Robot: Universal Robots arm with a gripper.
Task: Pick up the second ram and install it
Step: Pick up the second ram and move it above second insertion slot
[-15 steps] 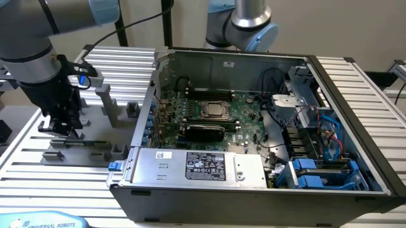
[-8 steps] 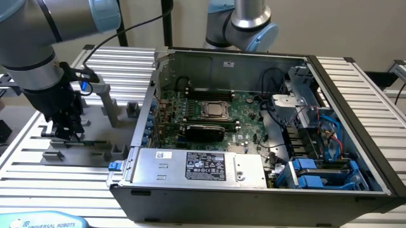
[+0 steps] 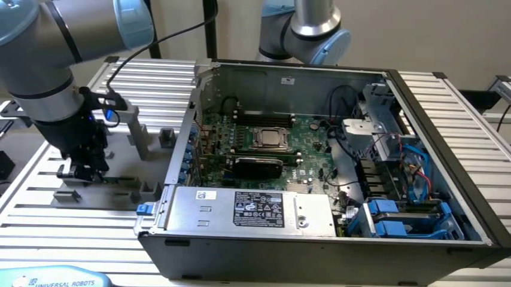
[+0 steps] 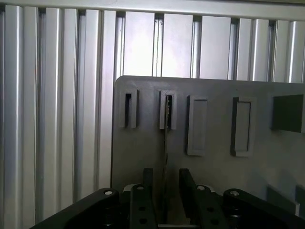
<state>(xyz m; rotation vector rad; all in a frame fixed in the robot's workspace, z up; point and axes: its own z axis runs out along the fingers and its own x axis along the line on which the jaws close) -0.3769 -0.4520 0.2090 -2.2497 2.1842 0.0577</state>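
One second ram [image 4: 165,148] stands edge-on in the grey fixture plate [image 4: 143,157], ungripped between the part-open jaws of the gripper [image 4: 167,174]: pick-up stage, seemingly calling for a square, centred pinch.

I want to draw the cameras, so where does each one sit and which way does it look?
Exterior view: off the arm, up high, looking down into the open computer case; the arm and gripper show.
Wrist view: on the wrist, looking past the open gripper at the second ram.
Shared: gripper, grey fixture plate.
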